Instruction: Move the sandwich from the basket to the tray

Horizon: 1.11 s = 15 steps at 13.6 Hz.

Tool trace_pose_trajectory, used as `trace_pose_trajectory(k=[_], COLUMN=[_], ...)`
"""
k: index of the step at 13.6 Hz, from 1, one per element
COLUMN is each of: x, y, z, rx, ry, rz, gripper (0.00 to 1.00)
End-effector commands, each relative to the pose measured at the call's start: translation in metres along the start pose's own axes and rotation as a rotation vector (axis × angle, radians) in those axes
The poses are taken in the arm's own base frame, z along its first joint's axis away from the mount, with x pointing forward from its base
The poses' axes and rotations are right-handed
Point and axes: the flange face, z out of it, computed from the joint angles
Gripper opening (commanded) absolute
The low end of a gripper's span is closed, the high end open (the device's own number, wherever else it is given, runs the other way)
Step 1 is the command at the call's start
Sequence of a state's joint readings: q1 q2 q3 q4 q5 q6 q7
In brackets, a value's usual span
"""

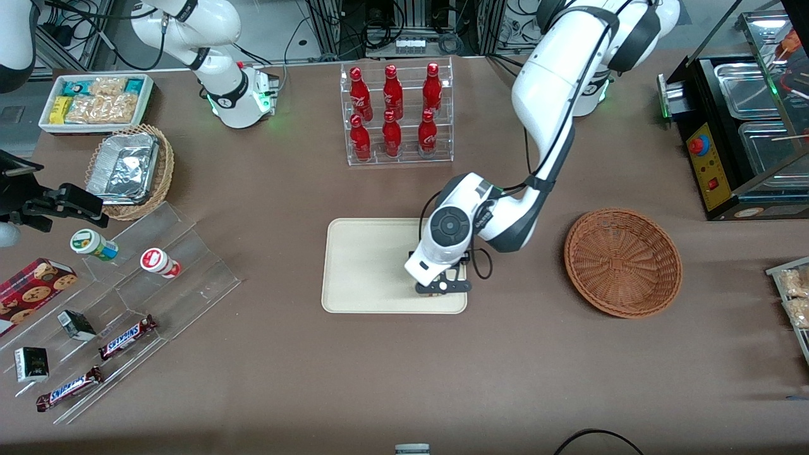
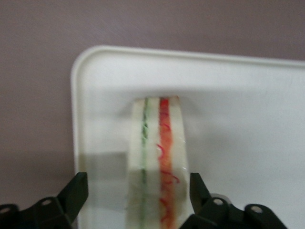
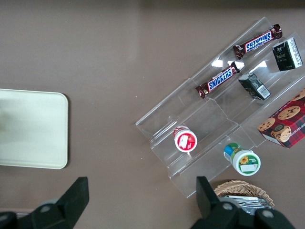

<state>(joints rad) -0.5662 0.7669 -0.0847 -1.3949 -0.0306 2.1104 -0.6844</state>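
Item: sandwich (image 2: pixel 157 162), one wedge, pale bread with a green and a red-orange filling layer showing on the cut edge. Location: resting on the tray (image 2: pixel 248 119), near a rounded corner, between my fingers (image 2: pixel 76 191). The basket (image 1: pixel 622 262), toward the working arm's end of the surface, holds nothing I can see.

Gripper (image 1: pixel 442 285): low over the tray's near edge. My fingers are spread, each clear of the bread, grasping nothing.

Handling, as I judge it: light, soft, easily crushed; layers may slide apart. Best taken across the two flat bread faces with gentle pressure, never on the filling edge.
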Motion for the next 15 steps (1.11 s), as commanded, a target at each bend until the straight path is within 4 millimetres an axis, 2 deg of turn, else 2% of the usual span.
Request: trace_pose_trajectory(k=[1, 3, 5, 7, 10, 12, 14, 15], x=[0.013, 0.026, 0.034, 0.038, 0.022, 0.006, -0.004, -0.012], y=[-0.044, -0.099, -0.152, -0.197, -0.264, -0.294, -0.324, -0.33], z=[-0.076, -0.123, -0.152, -0.168, -0.197, -0.213, -0.244, -0.263], rx=[0.014, 0.025, 0.031, 0.028, 0.031, 0.048, 0.049, 0.051], ry=[-0.007, 0.012, 0.037, 0.042, 0.042, 0.005, -0.001, 0.006], rz=[-0.066, -0.122, -0.149, -0.194, -0.201, -0.138, -0.148, -0.129], gripper=[1.0, 1.0, 1.0, 1.0, 1.0, 1.0, 1.0, 1.0])
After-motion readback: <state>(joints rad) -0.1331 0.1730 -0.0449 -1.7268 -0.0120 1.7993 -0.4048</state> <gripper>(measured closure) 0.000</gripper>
